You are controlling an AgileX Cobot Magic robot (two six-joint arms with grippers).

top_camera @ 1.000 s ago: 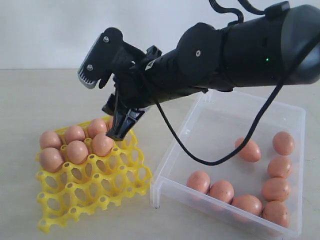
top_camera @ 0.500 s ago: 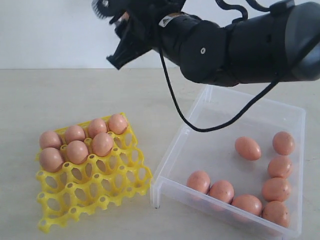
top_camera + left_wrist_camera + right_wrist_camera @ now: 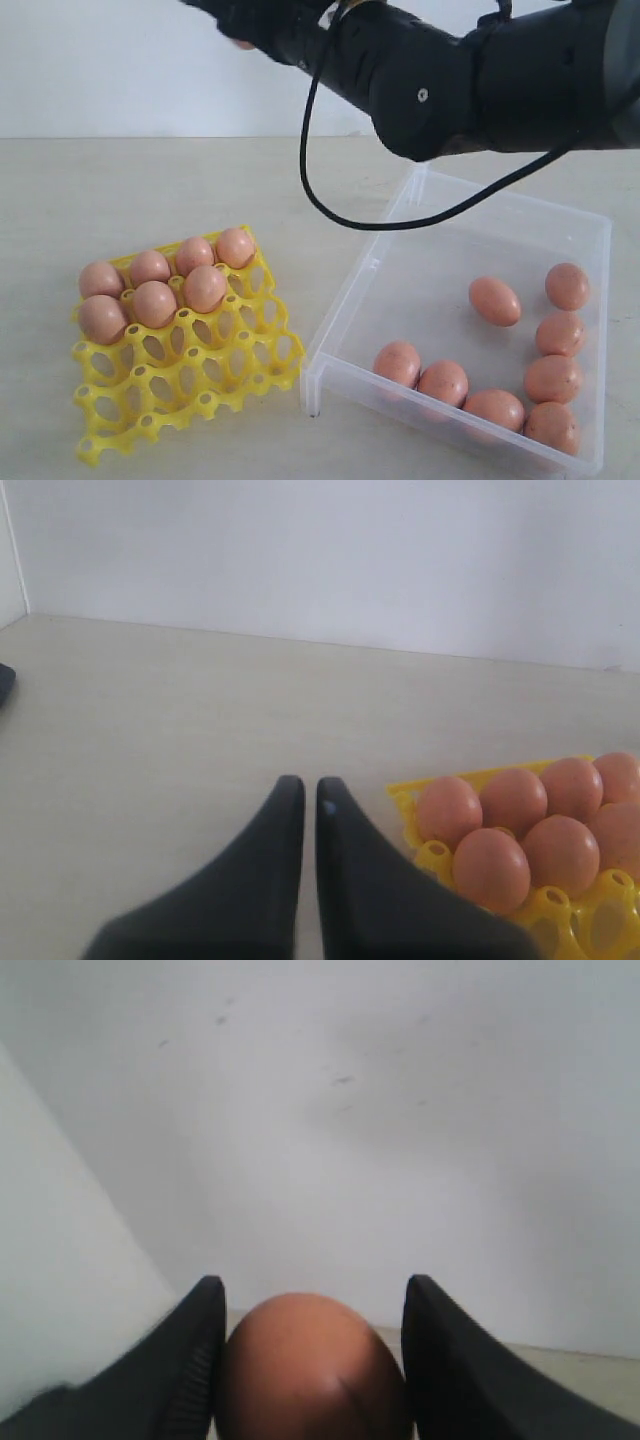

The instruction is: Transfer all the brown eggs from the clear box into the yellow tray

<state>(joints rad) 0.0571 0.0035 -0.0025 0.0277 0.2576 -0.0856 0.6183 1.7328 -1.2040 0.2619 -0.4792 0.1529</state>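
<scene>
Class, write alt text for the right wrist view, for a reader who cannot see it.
A brown egg is gripped between the two dark fingers of the right end effector. Behind it is a plain white wall.

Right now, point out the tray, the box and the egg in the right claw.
tray (image 3: pixel 92 450): exterior view, front corner.
box (image 3: pixel 440 250): exterior view, bare floor.
egg (image 3: pixel 315 1370): right wrist view, middle of shell.

I find no legible text, label, brand, number or sign in any of the three views. The black arm housing (image 3: pixel 480 80), the yellow tray (image 3: pixel 228 372), the clear box (image 3: pixel 340 310) and the brown eggs (image 3: pixel 495 300) carry no readable marking.
</scene>
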